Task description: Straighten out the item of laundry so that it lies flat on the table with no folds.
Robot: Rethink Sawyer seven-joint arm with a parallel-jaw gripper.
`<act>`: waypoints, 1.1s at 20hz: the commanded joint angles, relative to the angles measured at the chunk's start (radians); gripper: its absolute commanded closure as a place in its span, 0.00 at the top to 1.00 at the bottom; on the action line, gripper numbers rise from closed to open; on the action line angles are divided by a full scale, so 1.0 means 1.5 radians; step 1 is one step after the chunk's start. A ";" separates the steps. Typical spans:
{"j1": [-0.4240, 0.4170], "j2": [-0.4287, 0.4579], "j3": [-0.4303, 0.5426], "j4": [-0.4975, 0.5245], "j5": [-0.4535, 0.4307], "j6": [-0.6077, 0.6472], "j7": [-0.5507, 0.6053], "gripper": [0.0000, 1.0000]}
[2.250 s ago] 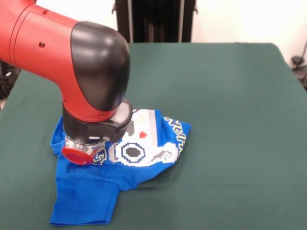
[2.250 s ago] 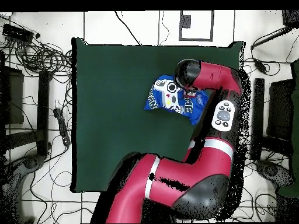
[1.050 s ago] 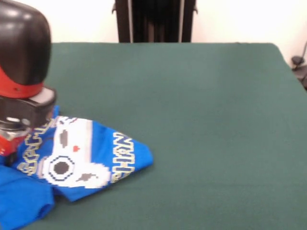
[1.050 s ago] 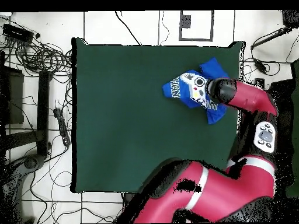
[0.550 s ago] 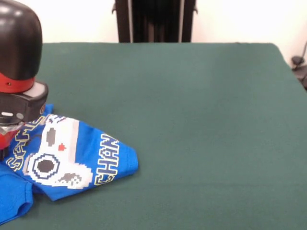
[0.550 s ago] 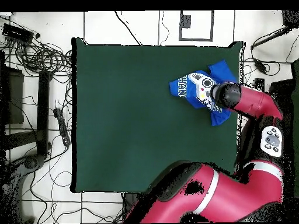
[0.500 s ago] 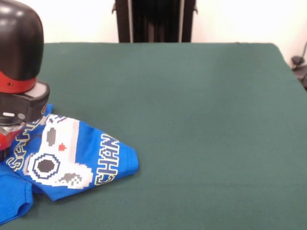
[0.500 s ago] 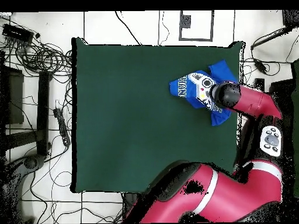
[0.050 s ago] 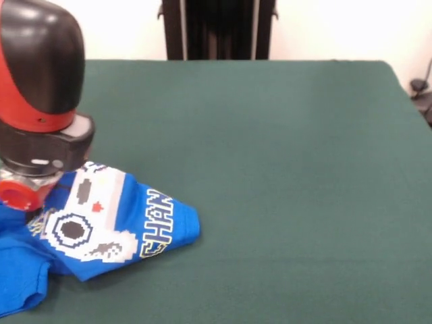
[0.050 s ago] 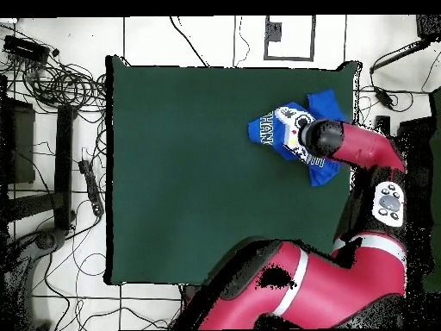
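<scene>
The item of laundry [image 9: 115,226], a bright blue T-shirt, lies bunched and folded over itself on the table [image 9: 290,169], its white-grey controller print and yellow lettering facing up. One sleeve trails off toward the front view's lower left corner. The red and black arm's wrist [image 9: 40,145] stands right over the shirt's left part and the gripper shows beneath it. From overhead, the shirt [image 10: 280,128] sits close to the table's [image 10: 189,172] right edge near the top corner, with the arm's end [image 10: 320,138] covering its right half.
A black stand [image 9: 219,30] rises behind the table's far edge. Cables [image 10: 52,73] and dark equipment lie on the floor at the left overhead. The table's edge [image 10: 355,112] runs just beside the shirt.
Over two seconds the arm dragged the shirt well toward the front view's left. In the last half second arm and shirt shifted slightly back right.
</scene>
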 commanded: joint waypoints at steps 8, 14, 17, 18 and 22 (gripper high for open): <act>0.055 -0.074 0.070 0.274 0.083 0.069 0.029 0.00; 0.061 -0.102 0.071 0.325 0.101 0.041 0.038 0.00; 0.065 -0.111 0.066 0.333 0.104 0.046 0.037 0.00; 0.069 -0.115 0.060 0.331 0.103 0.058 0.035 0.00; 0.068 -0.148 0.051 0.337 0.098 0.105 0.008 0.00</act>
